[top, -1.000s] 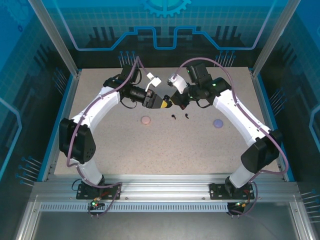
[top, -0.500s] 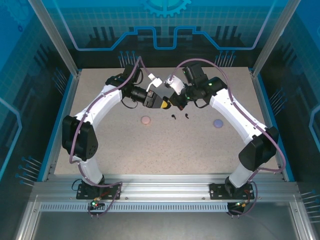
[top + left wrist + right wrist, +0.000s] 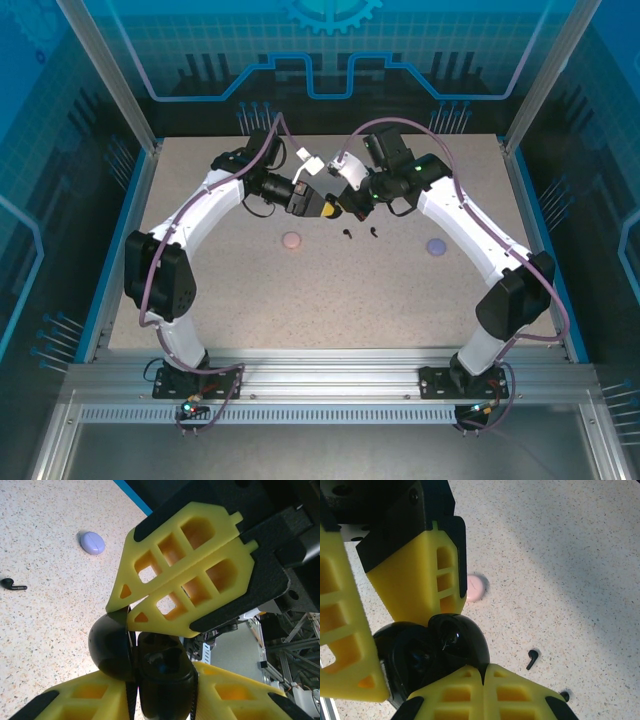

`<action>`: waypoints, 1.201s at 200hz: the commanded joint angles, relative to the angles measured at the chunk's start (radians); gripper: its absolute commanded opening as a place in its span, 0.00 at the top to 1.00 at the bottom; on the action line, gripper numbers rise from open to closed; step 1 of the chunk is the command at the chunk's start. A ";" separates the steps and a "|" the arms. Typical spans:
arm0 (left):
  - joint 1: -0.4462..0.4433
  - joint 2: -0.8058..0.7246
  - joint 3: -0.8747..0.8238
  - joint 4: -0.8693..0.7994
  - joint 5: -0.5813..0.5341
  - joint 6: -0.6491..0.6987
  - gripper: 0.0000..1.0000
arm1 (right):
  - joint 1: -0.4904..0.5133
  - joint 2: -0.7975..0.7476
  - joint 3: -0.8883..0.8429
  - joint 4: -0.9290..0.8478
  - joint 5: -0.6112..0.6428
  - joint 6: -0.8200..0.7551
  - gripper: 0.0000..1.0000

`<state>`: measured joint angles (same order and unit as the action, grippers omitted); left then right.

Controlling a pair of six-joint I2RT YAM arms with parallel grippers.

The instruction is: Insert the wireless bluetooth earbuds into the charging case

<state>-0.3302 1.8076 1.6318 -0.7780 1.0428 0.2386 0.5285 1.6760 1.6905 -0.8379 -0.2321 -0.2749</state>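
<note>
Black earbuds [image 3: 347, 235], two tiny stemmed pieces, lay loose on the speckled table [image 3: 300, 300], near each other and just in front of the spot where the arms met. Neither had been picked up.

Above them the black charging case [image 3: 455, 640] hung in the air. The left gripper [image 3: 162, 677] pinched it from both sides, one yellow finger against each flank. The right gripper [image 3: 484, 674] had its fingers pressed flat together with the edge of the case's lid between them, and their joined tips touched the case at the crease between its two rounded lobes.

The step in hand looked like opening the case: one arm steadied it while the other worked at the lid. The two lobes already seemed parted, though how wide could not be told. Next, the lid would probably have to swing fully clear. The right fingers would then need to spread, drop to the table and take one bud by its stem, a small target lying flat.

The case's dark, glossy hollows were hard to read. With both black buds on the table, they were presumably empty.

Further out, a pale pink round case [image 3: 291, 240] sat to the left and a lilac round case [image 3: 435, 245] well off to the right. Both were closed, so their contents could not be told.
</note>
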 commanded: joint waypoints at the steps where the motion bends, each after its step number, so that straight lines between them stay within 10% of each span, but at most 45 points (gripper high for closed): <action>1: -0.003 -0.016 -0.007 0.015 0.030 0.013 0.67 | 0.016 0.010 0.031 -0.012 0.013 -0.011 1.00; 82: -0.003 -0.035 -0.056 0.061 0.028 -0.011 0.66 | 0.016 0.013 0.032 -0.006 0.012 -0.004 1.00; 143: -0.002 -0.050 -0.092 0.120 0.016 -0.036 1.00 | 0.012 0.016 0.036 0.009 0.051 0.032 1.00; 176: 0.005 -0.138 -0.206 0.290 -0.055 -0.112 1.00 | -0.051 -0.005 0.052 0.020 0.031 0.122 0.66; 240: 0.045 -0.418 -0.560 0.777 -0.316 -0.312 1.00 | -0.167 -0.069 -0.108 0.099 -0.047 0.338 0.49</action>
<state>-0.2958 1.4967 1.1790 -0.2718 0.8677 0.0280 0.3710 1.6005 1.6344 -0.7650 -0.2710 -0.0566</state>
